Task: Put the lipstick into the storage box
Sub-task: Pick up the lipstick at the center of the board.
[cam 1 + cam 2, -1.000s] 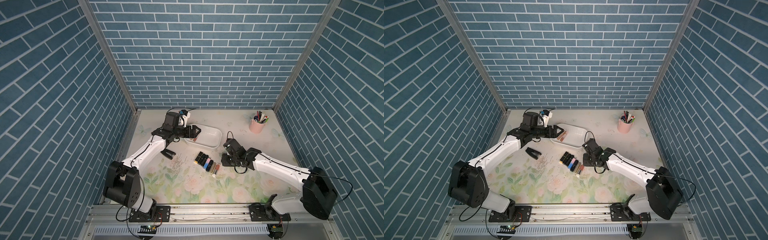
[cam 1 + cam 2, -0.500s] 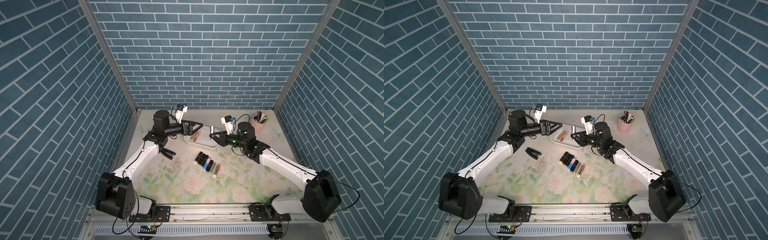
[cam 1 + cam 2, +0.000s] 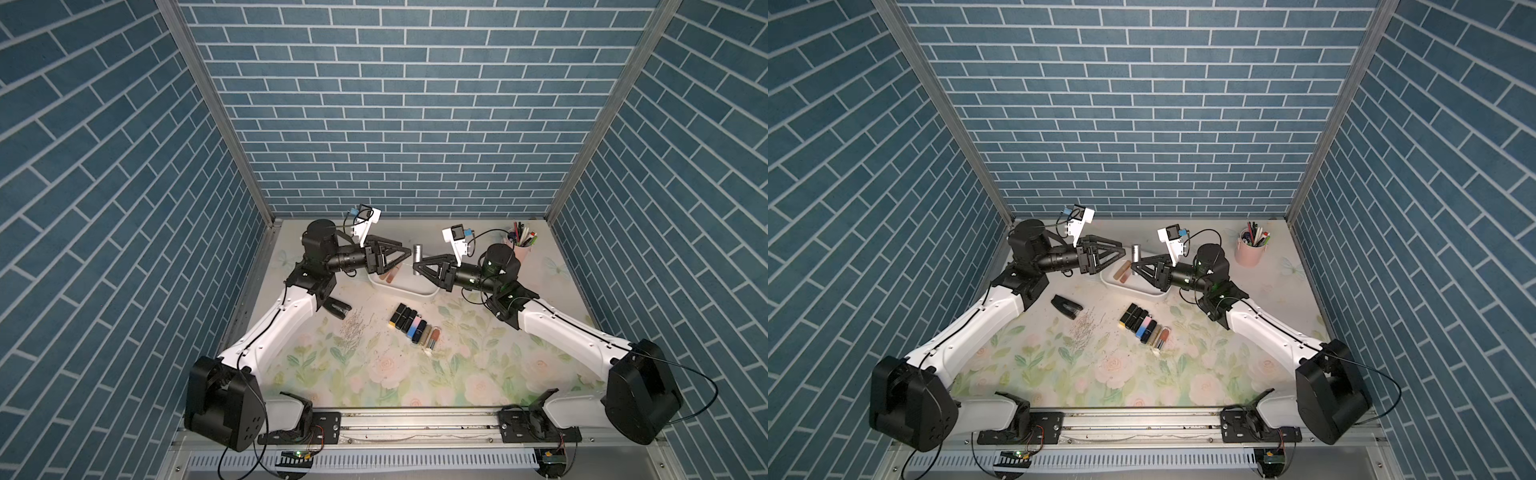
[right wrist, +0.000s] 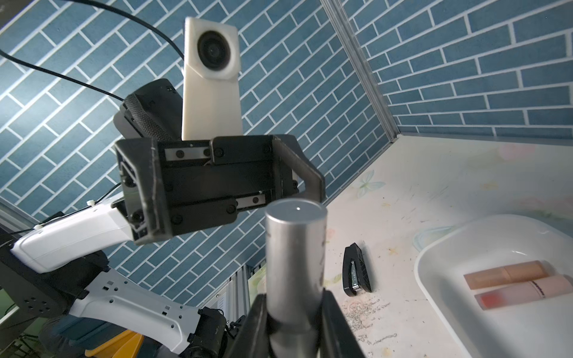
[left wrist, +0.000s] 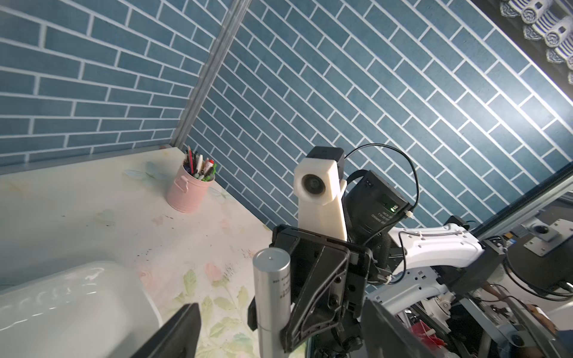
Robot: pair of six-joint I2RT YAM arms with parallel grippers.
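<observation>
A silver lipstick (image 3: 418,251) (image 3: 1136,251) stands upright in the air over the white storage box (image 3: 416,291) (image 3: 1144,291). My right gripper (image 4: 296,313) (image 3: 417,267) is shut on its lower part, as the right wrist view shows on the lipstick (image 4: 296,257). Facing it from the other side is my left gripper (image 5: 280,310) (image 3: 408,256), open. In the left wrist view the lipstick (image 5: 273,294) stands in line with the gap between the wide fingers (image 5: 176,331), and I see no contact. Two peach-pink lipsticks (image 4: 514,283) lie in the box (image 4: 496,235).
A row of several lipsticks (image 3: 413,326) (image 3: 1144,326) lies on the floral table in front of the box. A black stapler (image 3: 336,307) (image 4: 356,269) sits to the left beside the left arm. The pink pen cup (image 3: 519,245) (image 5: 187,193) stands at the back right corner.
My right gripper rose from the row on the table with the silver lipstick and swung over the box. My left gripper lifted off the box and now faces it closely.
</observation>
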